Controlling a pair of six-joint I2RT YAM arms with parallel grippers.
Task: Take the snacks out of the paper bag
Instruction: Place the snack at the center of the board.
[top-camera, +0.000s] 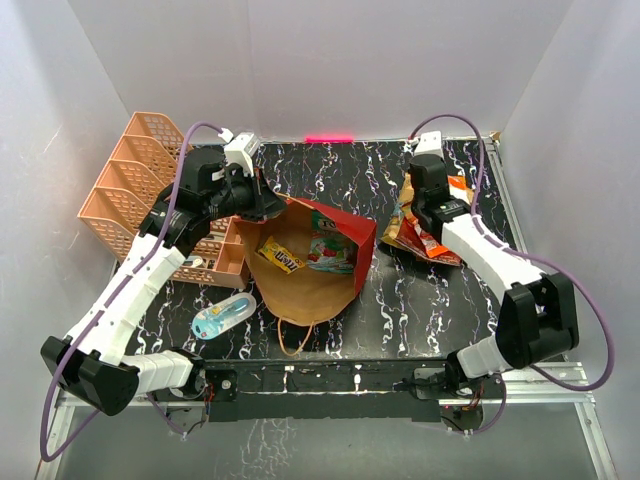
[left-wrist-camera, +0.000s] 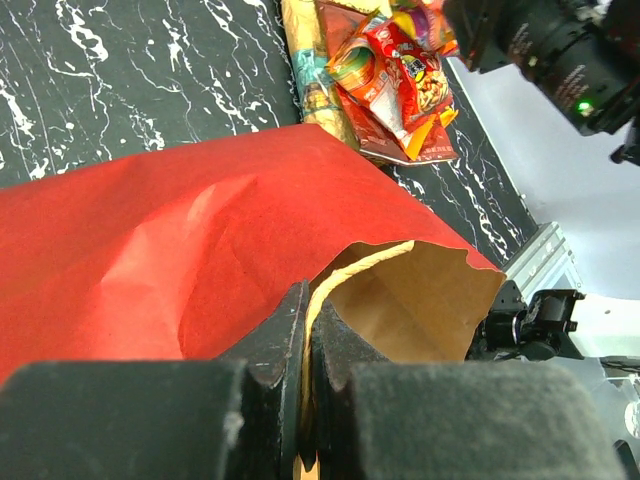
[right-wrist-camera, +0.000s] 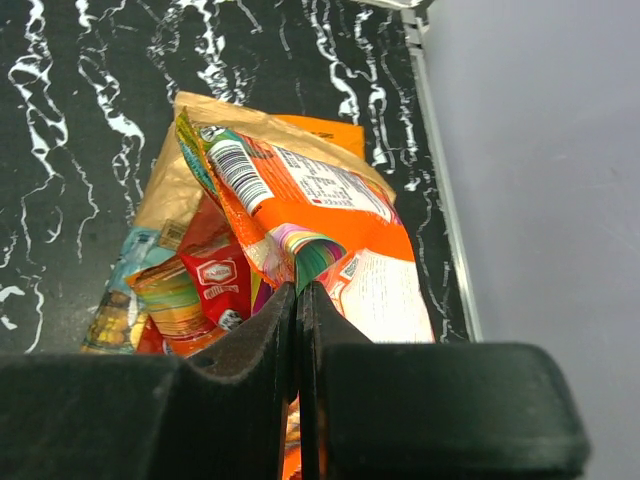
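The paper bag (top-camera: 318, 283) lies on its side, red outside and brown inside, with its mouth held open. Inside it lie a yellow M&M's pack (top-camera: 281, 257) and a teal and red candy pack (top-camera: 328, 252). My left gripper (top-camera: 262, 203) is shut on the bag's twine handle (left-wrist-camera: 352, 264) at the upper rim and holds it up; the red bag wall (left-wrist-camera: 150, 240) fills the left wrist view. My right gripper (top-camera: 426, 215) is over a pile of snacks (top-camera: 428, 240) on the right. In the right wrist view it (right-wrist-camera: 297, 292) is shut on an orange packet (right-wrist-camera: 330, 200) above that pile.
A pink basket organizer (top-camera: 140, 190) stands at the left, behind my left arm. A blue-white blister-packed item (top-camera: 222, 317) lies near the front left of the bag. The bag's other twine loop (top-camera: 290, 338) lies on the table by the near edge. White walls enclose the table.
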